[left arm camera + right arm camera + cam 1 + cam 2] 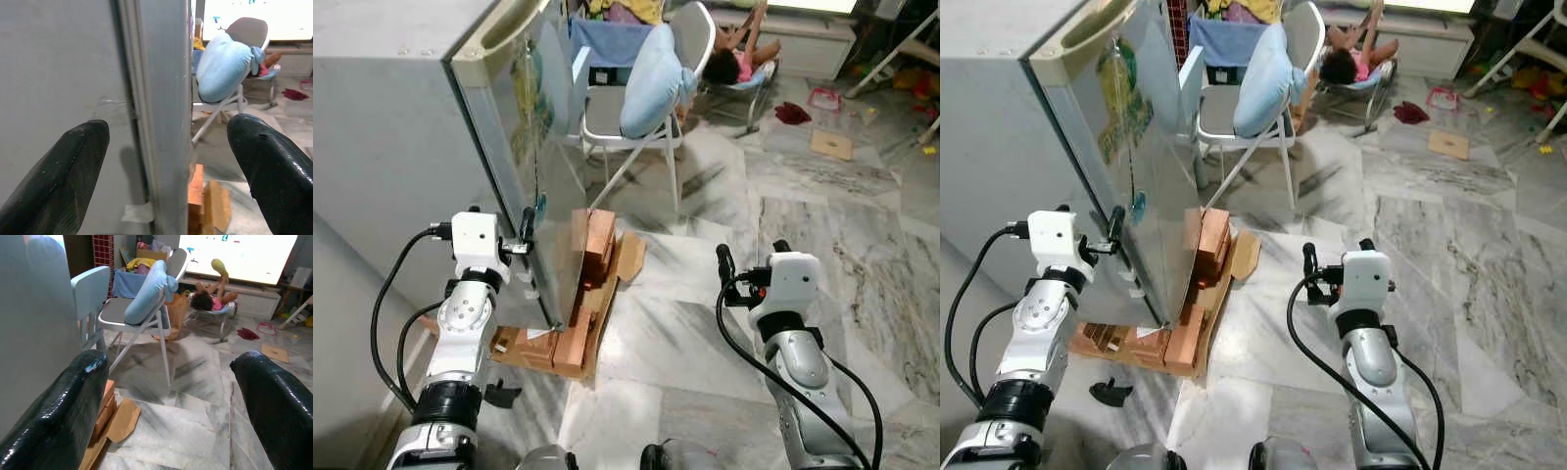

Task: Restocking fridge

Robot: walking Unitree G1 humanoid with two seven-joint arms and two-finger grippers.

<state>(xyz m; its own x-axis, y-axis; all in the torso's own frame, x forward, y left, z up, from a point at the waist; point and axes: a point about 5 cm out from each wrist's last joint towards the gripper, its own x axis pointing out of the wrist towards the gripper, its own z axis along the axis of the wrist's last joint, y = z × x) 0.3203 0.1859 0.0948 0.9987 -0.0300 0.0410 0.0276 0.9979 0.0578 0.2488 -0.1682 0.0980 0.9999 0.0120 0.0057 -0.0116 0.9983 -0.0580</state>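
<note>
The grey fridge (382, 127) stands at my left with its door (524, 117) seen edge-on, a long handle recess along the top. My left gripper (166, 142) is open, and the door's free edge (164, 98) stands between its two black fingers (63, 166). I cannot tell whether either finger touches the door. My right gripper (168, 377) is open too, held in the air over the marble floor to the right of the fridge, with nothing between its fingers.
Orange bricks (597, 250) and flattened cardboard (628, 257) lie at the foot of the door. Behind them stands a white folding chair (607, 122) with a blue cushion (656, 78). A person (736, 57) lies in a low seat further back. Marble floor (822, 225) opens to the right.
</note>
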